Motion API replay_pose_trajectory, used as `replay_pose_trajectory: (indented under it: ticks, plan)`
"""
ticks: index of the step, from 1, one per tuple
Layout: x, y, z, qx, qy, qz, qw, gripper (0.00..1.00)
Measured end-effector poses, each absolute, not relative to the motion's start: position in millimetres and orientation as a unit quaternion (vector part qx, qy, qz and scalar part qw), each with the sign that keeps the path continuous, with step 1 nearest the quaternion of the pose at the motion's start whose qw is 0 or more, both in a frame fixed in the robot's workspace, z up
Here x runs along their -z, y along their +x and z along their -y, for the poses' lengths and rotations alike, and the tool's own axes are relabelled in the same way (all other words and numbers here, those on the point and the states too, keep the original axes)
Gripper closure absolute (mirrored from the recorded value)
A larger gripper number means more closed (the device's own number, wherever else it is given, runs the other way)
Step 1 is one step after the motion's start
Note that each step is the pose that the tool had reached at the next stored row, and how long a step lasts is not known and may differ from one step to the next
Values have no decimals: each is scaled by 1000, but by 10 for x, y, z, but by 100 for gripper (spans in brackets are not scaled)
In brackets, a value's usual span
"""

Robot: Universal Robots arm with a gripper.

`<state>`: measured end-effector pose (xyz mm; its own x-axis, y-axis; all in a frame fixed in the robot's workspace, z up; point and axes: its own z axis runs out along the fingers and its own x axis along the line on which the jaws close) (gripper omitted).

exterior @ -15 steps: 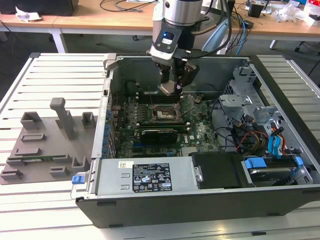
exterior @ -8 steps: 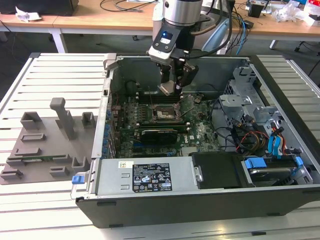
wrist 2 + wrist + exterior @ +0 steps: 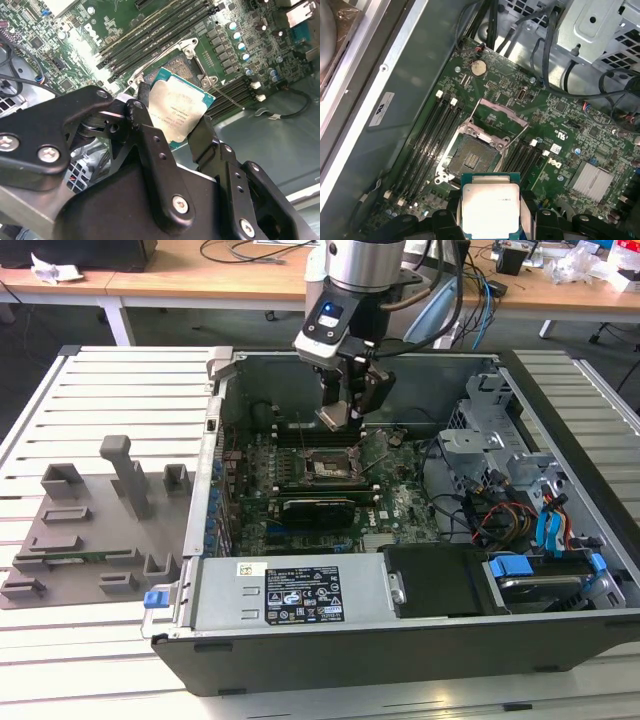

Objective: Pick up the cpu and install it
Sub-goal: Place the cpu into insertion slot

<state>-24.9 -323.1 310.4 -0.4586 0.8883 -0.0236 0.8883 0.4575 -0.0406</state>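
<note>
Cpu [image 3: 180,112], a small flat square chip with a silvery-grey metal top and a thin green rim, is clamped by two opposite edges between the black fingers [image 3: 150,135] of the hand [image 3: 345,410]. The fingers are closed to the chip's width. In the exterior view the chip hangs clear above the board, touching nothing else.

Directly beneath lies the open square socket [image 3: 472,157], its contact field bare and its metal load frame [image 3: 500,117] swung up at the right side. Dark memory slots [image 3: 432,135] run along both sides of the socket. Beyond stand the walls of the open grey computer case [image 3: 215,490]. A grey plastic tray with upright holders [image 3: 90,530] sits well apart on the white slatted desk [image 3: 120,380].

Hazards, as judged:
- In the second wrist view the cpu looks tilted against the board. Set down uneven, one corner would land first and bend contacts.
- The edge grip is thin, so a knock could let the chip slip or drop.
- The raised frame stands near the descent path and could catch the chip or a finger.
- Chip orientation relative to the socket cannot be confirmed. A wrong rotation would prevent seating.
</note>
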Motion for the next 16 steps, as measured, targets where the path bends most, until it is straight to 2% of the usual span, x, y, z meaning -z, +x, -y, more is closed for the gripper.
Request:
replay_pose_trajectory:
  ticks: [16]
  plan:
    - [-3103, -249, 3231, -23, -563, 826, 2, 45]
